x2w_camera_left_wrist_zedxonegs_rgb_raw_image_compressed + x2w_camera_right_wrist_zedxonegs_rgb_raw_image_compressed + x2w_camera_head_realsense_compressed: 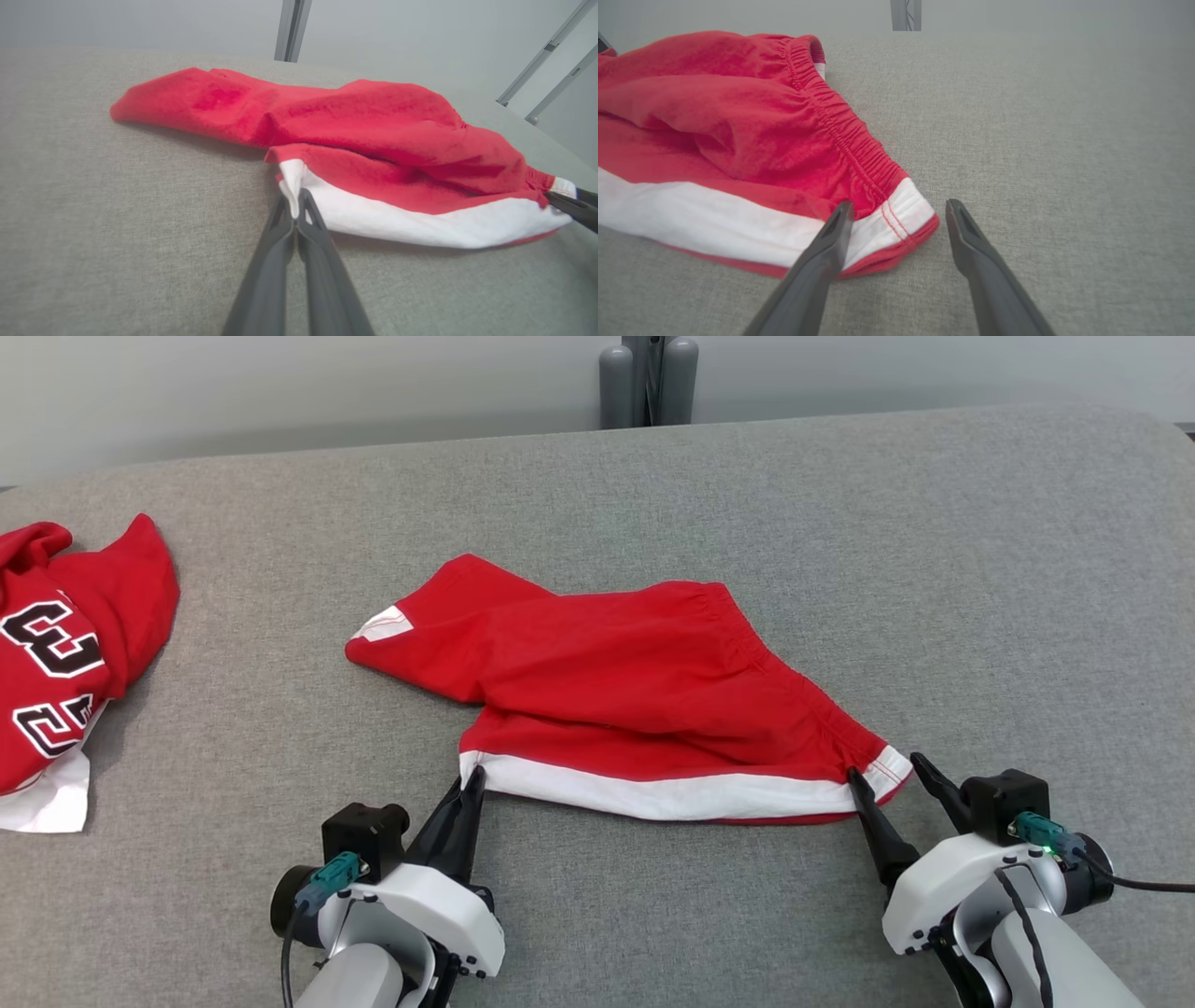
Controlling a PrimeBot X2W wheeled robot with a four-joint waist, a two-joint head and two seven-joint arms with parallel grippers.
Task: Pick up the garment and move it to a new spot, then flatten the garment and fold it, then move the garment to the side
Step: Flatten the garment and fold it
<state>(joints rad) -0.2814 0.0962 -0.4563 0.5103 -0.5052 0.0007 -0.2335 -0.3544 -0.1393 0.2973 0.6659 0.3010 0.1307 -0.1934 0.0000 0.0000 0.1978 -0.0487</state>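
- The red cloth shorts (635, 663) are plain bright red, with a broad white band along the hem and red stitching across the white at one corner.
- The woven fabric surface (840, 523) is a mottled mid-grey all over.
- The crumpled red jersey (56, 644) carries black numerals outlined in white, with white cloth at its lower edge.
- The left gripper (474, 777) and right gripper (883, 765) have dark grey fingers, white housings and teal plugs (338, 873).
- The rounded grey posts (649, 383) stand before a pale grey wall (280, 383).

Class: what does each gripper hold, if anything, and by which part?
The left gripper is shut on the shorts, pinching the left corner of their white hem. The right gripper is open around the other corner, holding nothing.
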